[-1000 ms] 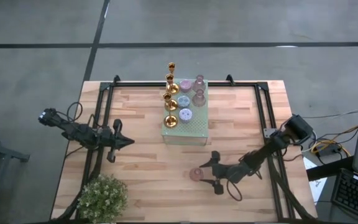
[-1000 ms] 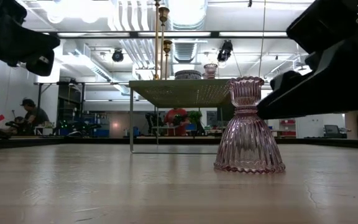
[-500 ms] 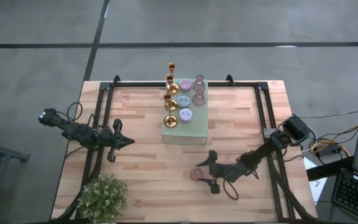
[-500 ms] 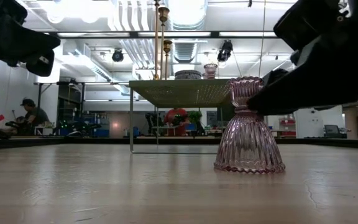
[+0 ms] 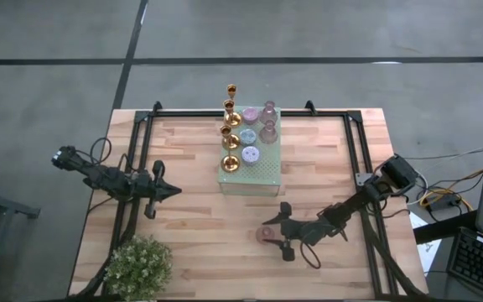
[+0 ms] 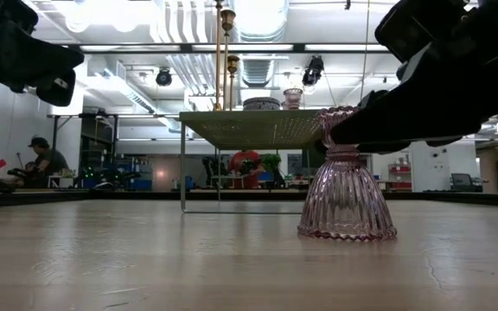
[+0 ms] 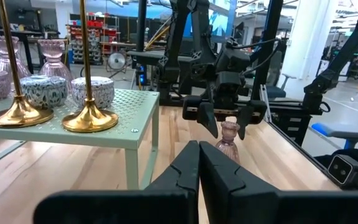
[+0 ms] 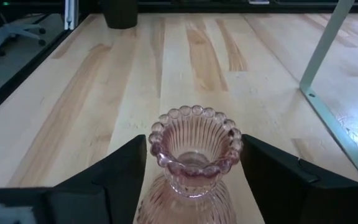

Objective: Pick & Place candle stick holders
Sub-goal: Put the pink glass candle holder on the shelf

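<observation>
No readable text, labels, brands or numbers anywhere; distant room signage too blurred to make out.

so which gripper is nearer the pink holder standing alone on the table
Right. The right gripper has a finger on each side of the pink holder, jaws open. The left gripper is shut, well off across the table.

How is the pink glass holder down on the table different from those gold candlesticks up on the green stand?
The pink glass holder is squat, ribbed and see-through, with a beaded rim; the gold candlesticks are slim, tall and shiny metal. The pink holder stands alone on the bare wooden table, between the right gripper's fingers; the gold candlesticks stand on the raised green stand beside other holders. Both stand upright.
</observation>
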